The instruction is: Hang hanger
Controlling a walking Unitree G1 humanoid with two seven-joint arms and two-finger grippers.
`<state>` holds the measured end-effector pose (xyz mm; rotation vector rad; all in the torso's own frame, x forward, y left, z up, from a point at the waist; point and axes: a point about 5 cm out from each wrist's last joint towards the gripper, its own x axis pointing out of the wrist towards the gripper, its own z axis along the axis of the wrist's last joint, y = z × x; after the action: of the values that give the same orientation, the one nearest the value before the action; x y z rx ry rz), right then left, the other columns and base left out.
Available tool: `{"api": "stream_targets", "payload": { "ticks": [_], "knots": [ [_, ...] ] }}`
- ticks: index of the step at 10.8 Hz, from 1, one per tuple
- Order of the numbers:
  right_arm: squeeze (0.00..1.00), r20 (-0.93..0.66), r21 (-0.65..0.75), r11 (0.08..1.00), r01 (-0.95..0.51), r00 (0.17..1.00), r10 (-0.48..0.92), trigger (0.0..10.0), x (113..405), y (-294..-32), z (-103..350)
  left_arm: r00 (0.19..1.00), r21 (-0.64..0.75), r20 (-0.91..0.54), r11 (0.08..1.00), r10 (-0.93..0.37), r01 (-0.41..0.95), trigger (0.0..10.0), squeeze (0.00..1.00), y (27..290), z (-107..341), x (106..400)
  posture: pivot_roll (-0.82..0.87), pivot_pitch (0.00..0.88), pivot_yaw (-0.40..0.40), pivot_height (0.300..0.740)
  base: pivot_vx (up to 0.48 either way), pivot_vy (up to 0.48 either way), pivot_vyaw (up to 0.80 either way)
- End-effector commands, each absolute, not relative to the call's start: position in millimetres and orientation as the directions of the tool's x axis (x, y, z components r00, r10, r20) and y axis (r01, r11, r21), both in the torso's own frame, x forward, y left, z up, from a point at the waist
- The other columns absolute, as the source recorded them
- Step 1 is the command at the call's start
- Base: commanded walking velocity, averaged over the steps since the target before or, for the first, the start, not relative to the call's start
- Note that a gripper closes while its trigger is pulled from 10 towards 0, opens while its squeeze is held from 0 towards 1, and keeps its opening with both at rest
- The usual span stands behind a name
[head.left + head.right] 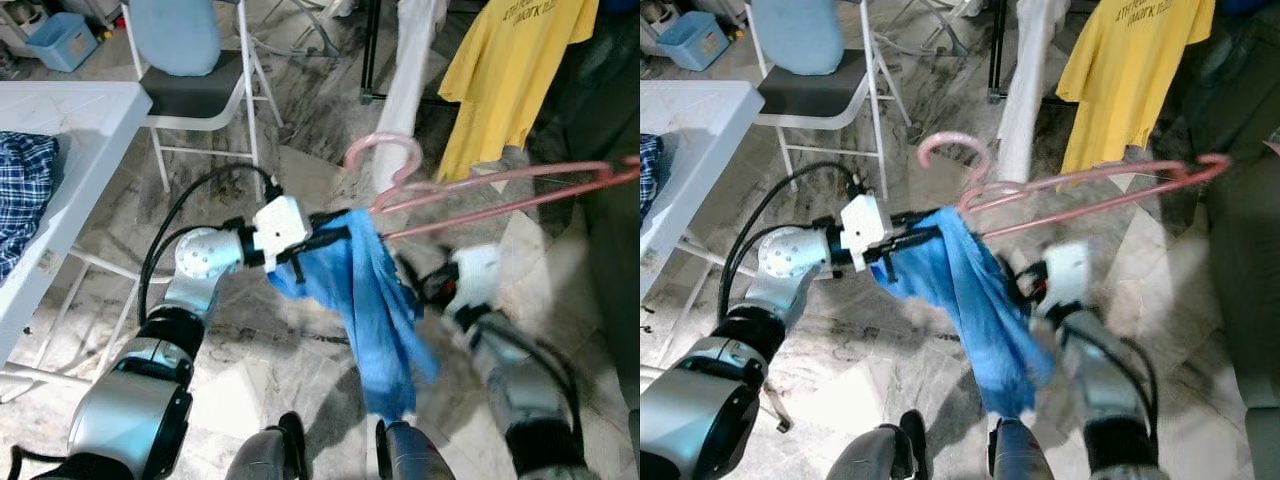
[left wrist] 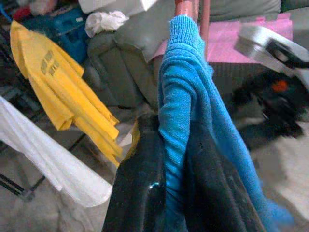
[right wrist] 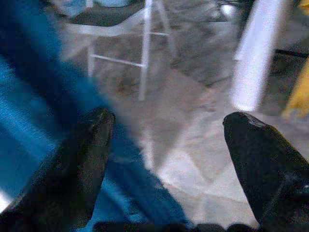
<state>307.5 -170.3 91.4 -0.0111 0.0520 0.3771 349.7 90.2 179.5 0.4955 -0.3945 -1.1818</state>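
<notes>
White table (image 1: 70, 120) at far left, checked cloth (image 1: 20, 190) lying on it; folding chair (image 1: 200, 90) behind on the marbled floor (image 1: 290, 340). Yellow T-shirt (image 1: 515, 70) hanging at upper right, white garment (image 1: 405, 90) beside it. Blue garment (image 1: 375, 300) draped from the pink hanger (image 1: 480, 195), held in mid-air between both arms, hook end toward the chair, not on any rail. Left gripper (image 2: 176, 159) clamped on the blue garment just below the hanger's neck. Right gripper (image 3: 169, 145) blurred, lower and just right of the garment, fingers (image 3: 82, 159) spread wide apart, gripping nothing.
</notes>
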Motion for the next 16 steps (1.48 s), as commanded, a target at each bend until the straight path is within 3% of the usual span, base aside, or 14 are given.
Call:
{"api": "stream_targets", "payload": {
  "ticks": [1, 4, 6, 12, 13, 14, 16],
  "knots": [
    [0.00, -0.056, 0.016, 0.902, -0.432, 0.900, 0.432, 10.0, 301, -164, 89, 0.300, 0.601, 0.054, 0.271, -0.952, 0.752, 0.0, 0.00, 86, 189, 348, -0.18, 0.246, 0.139, 0.740, 0.000, 0.000, 0.00],
    [0.00, -0.078, 0.009, 0.883, -0.470, 0.880, 0.469, 10.0, 298, -164, 86, 0.255, 0.619, 0.071, 0.243, -0.964, 0.747, 0.0, 0.00, 80, 195, 346, -0.18, 0.249, 0.137, 0.740, 0.000, 0.000, 0.00],
    [0.00, -0.112, 0.004, 0.893, -0.451, 0.887, 0.449, 10.0, 302, -165, 80, 0.182, 0.649, 0.123, 0.218, -0.976, 0.729, 0.0, 0.00, 72, 207, 338, -0.18, 0.252, 0.135, 0.740, 0.000, 0.000, 0.00],
    [0.00, -0.214, 0.003, 0.982, -0.186, 0.960, 0.183, 10.0, 322, -186, 63, 0.063, 0.653, 0.287, 0.244, -0.956, 0.717, 0.0, 0.00, 61, 258, 319, -0.15, 0.252, 0.134, 0.740, 0.000, 0.000, 0.00],
    [0.00, -0.243, 0.044, 0.998, -0.051, 0.968, 0.060, 0.0, 321, -206, 58, 0.072, 0.636, 0.341, 0.287, -0.937, 0.716, 0.0, 0.00, 65, 273, 321, -0.14, 0.251, 0.132, 0.740, 0.000, 0.000, 0.00],
    [0.00, -0.272, 0.055, 0.998, 0.018, 0.962, -0.002, 0.0, 316, -219, 53, 0.094, 0.635, 0.350, 0.310, -0.932, 0.708, 0.0, 0.00, 68, 277, 324, -0.15, 0.251, 0.130, 0.740, 0.000, 0.000, 0.00],
    [0.00, -0.312, 0.035, 0.988, 0.152, 0.941, -0.133, 0.0, 295, -260, 43, 0.214, 0.612, 0.324, 0.377, -0.922, 0.695, 0.0, 0.00, 86, 267, 339, -0.16, 0.250, 0.125, 0.740, 0.000, 0.000, 0.00]
  ]
}}
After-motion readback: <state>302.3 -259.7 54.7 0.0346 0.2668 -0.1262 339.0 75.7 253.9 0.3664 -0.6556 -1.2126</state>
